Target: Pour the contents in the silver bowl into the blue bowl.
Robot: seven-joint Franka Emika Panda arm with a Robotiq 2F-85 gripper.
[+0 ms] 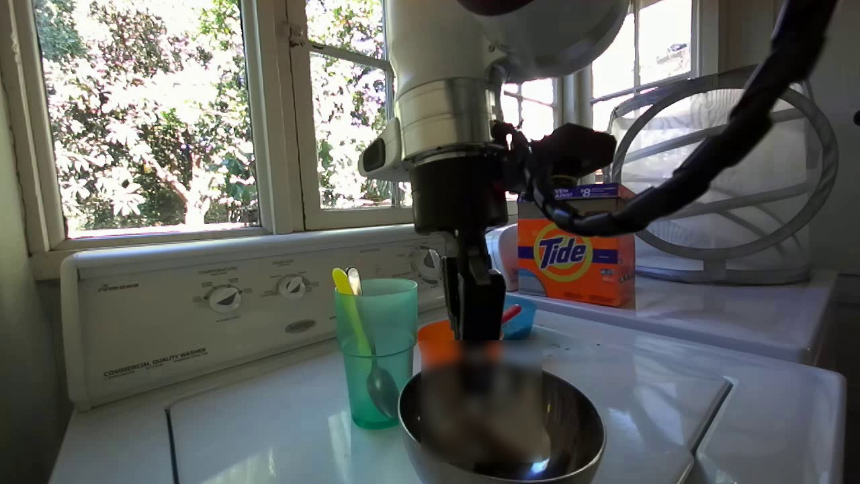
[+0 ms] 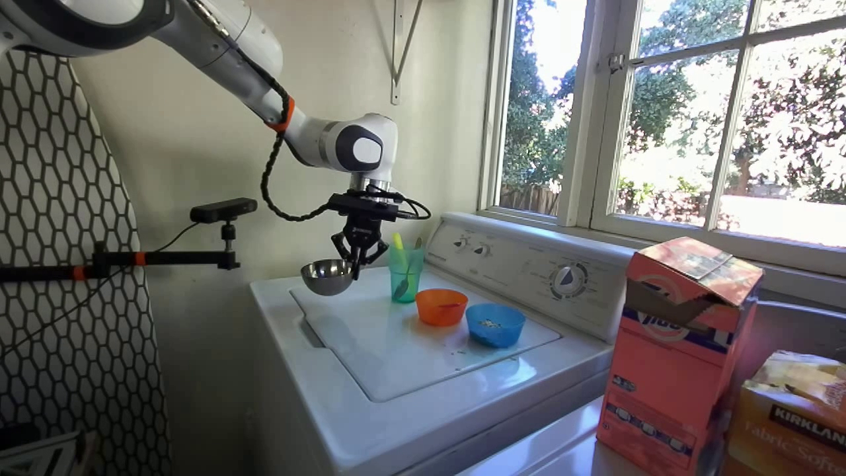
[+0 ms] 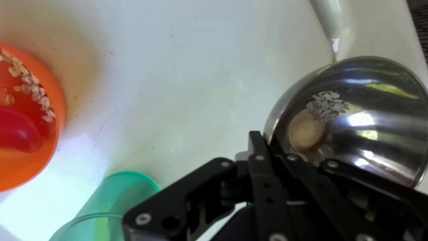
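Wrist view, hand [image 3: 265, 140] gripping silver bowl [image 3: 384, 130] by rim, flakes [image 3: 326, 105] inside

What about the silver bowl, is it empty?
No, the wrist view shows pale flakes lying inside the silver bowl.
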